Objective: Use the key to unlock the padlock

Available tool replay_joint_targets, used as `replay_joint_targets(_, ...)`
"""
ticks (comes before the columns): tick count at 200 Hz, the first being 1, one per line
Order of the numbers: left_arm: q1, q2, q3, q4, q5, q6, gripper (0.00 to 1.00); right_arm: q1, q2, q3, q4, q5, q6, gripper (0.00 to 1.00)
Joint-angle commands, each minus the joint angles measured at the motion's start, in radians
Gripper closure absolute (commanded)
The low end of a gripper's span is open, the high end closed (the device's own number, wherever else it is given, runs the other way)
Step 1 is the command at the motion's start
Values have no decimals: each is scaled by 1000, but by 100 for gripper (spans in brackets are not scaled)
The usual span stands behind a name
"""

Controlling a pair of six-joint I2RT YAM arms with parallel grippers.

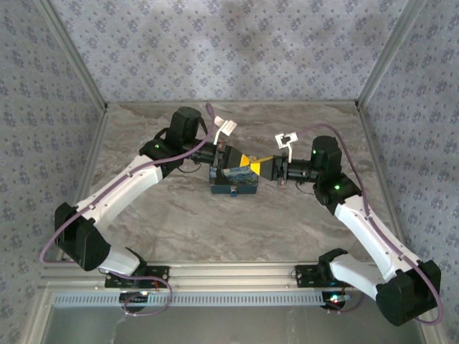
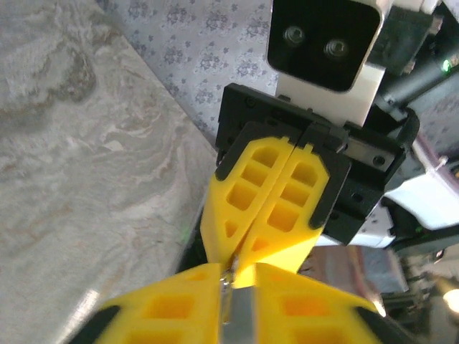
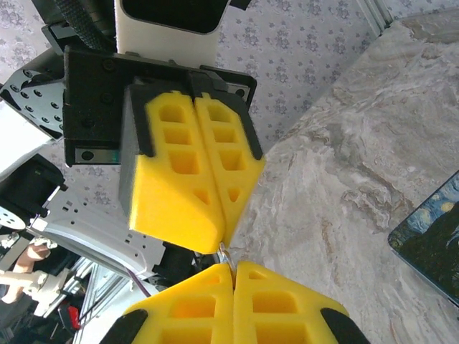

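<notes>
- Yellow fingertips of the left gripper (image 1: 245, 160) and the right gripper (image 1: 259, 167) meet tip to tip over the middle of the counter (image 1: 179, 222), somewhat nearer its far edge than its near one.
- Right gripper: its two fingers (image 3: 280, 301) lie pressed flat together, with no gap along the seam.
- Left gripper: seen from its own wrist, its fingers (image 2: 165, 308) stand a narrow slit apart with a pale metal strip in the slit. Whether they clamp it I cannot tell.
- A small silvery sliver, probably the key (image 3: 223, 252), sits right where the two sets of tips touch.
- A dark blue block (image 1: 233, 180) with swirled yellow paintwork lies on the counter just to the near side of the meeting grippers, about midway between the left and right edges. Its near face carries a small round fitting.
- From the right wrist, one corner of that block shows flat on the marbled surface.
- White camera brackets stand out from both wrists.
</notes>
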Motion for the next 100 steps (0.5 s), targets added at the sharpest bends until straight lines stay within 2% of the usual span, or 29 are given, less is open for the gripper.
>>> replay_joint_targets(1,-3,-24,25,46,-17,-2,62,1,-10,18,-37,33,-23,100)
replay_joint_targets(5,0,-28,21,50,-32,-4,57,-1,-10,17,-37,35,-22,100)
replay_joint_targets(23,13,-72,-25,99,-111,-20,48,-14,-15,12,-38,54,-16,100)
replay_joint_targets(46,37,-146,-113,150,-268,-38,33,-29,-23,11,-57,117,-27,100)
replay_joint_targets(56,40,-180,-165,186,-334,-51,21,-38,-19,16,-69,147,-36,100)
replay_joint_targets(60,42,-194,-189,206,-358,-56,6,-42,-14,19,-71,153,-37,100)
replay_joint_targets(62,43,-201,-200,214,-369,-60,3,-44,-12,20,-72,155,-38,100)
replay_joint_targets(85,47,-264,-312,278,-507,-101,2,-54,27,47,-92,247,-76,100)
replay_joint_targets(100,55,-283,-377,315,-561,-150,2,-54,71,78,-116,331,-109,100)
